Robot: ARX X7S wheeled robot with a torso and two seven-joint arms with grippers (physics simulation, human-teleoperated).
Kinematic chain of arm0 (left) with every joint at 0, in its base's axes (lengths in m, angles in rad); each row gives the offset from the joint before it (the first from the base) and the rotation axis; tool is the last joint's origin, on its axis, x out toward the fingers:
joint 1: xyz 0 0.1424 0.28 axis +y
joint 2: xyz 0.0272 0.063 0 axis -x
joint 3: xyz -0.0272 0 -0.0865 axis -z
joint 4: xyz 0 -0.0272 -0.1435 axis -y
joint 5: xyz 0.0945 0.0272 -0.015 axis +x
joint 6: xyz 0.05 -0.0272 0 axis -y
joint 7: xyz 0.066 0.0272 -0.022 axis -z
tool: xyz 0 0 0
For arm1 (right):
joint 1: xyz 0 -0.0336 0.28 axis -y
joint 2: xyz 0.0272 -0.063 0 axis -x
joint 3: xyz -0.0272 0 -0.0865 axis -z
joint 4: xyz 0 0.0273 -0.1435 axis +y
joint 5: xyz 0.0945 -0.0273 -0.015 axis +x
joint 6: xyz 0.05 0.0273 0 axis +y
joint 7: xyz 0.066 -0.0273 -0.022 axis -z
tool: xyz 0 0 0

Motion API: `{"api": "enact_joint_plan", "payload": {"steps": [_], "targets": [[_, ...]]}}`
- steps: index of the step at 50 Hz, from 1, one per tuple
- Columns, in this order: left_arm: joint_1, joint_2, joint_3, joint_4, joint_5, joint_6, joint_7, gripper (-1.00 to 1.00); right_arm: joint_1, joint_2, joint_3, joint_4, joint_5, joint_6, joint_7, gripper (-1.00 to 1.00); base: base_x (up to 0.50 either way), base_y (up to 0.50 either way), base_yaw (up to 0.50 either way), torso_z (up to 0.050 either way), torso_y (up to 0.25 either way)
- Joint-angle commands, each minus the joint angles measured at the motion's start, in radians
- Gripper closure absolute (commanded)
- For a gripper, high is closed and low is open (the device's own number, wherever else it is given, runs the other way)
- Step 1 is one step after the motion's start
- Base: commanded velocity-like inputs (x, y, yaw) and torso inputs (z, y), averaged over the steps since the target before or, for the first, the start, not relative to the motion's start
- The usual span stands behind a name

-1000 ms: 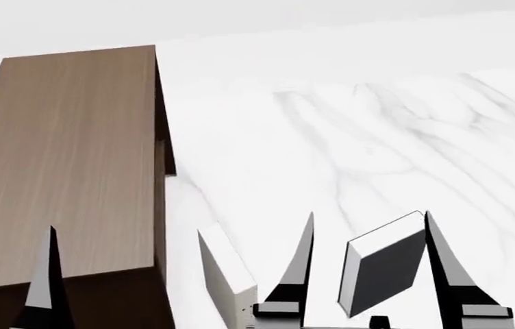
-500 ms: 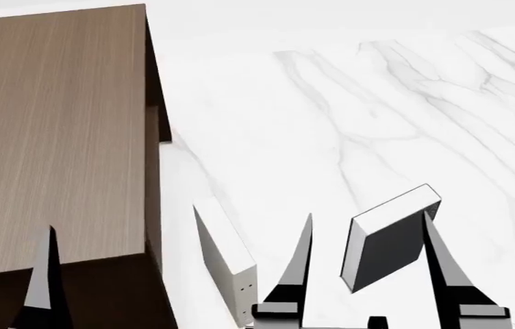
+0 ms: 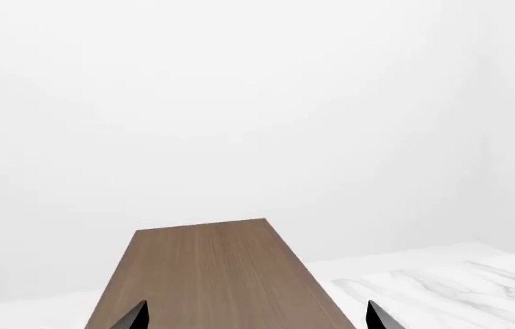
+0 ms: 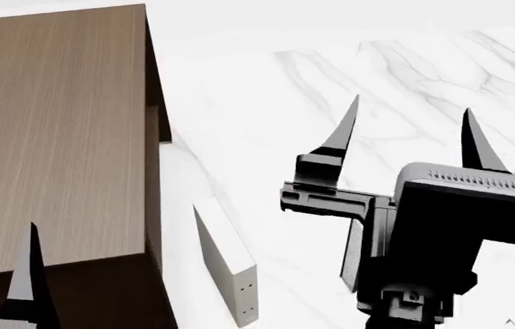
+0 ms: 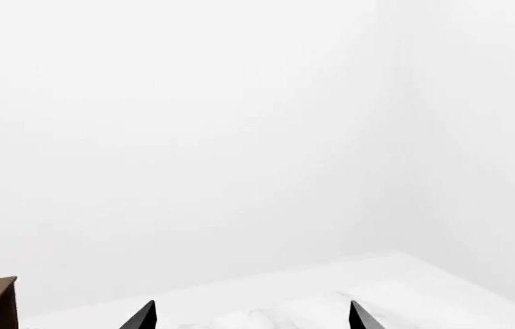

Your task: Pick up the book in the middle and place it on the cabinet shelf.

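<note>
- Right gripper [image 4: 410, 130] raised, spread wide, holding nothing.
- Mostly hides the book [image 4: 353, 255].
- Pale book [image 4: 225, 260] standing beside cabinet shelf [image 4: 57, 137].
- Left gripper [image 3: 255, 319] parted over cabinet top, empty.

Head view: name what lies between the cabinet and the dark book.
Head view: a pale off-white book stands between the cabinet and the dark book.

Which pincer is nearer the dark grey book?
Right. The right pincer is raised directly over the book, mostly hiding it; the left pincer hangs by the cabinet.
</note>
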Motion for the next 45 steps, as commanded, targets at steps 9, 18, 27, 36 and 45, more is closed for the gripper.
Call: {"api": "enact_joint_plan", "payload": {"steps": [9,18,27,36,45], "targets": [[0.001,0.006,-0.017,-0.022,-0.03,0.005,-0.018,-1.0,0.601,-0.168,0.157,0.806,-0.006,0.058,0.213,-1.0,0.0,0.0,0.0,0.0,0.0],[-0.007,0.001,-0.018,-0.017,-0.041,0.0,-0.02,-1.0,0.896,-0.143,0.119,1.479,-0.119,-0.222,0.333,-1.0,0.0,0.0,0.0,0.0,0.0],[-0.005,-0.005,-0.064,0.013,-0.085,-0.011,-0.028,-1.0,1.059,-0.113,0.079,1.805,-0.165,-0.256,0.362,-1.0,0.0,0.0,0.0,0.0,0.0],[-0.01,-0.009,-0.073,0.022,-0.107,-0.018,-0.033,-1.0,0.93,-0.133,0.221,1.64,-0.051,-0.154,0.472,-1.0,0.0,0.0,0.0,0.0,0.0],[-0.012,-0.012,-0.069,0.023,-0.112,-0.018,-0.041,-1.0,0.966,-0.131,0.301,1.746,-0.006,-0.137,0.6,-1.0,0.0,0.0,0.0,0.0,0.0]]}}
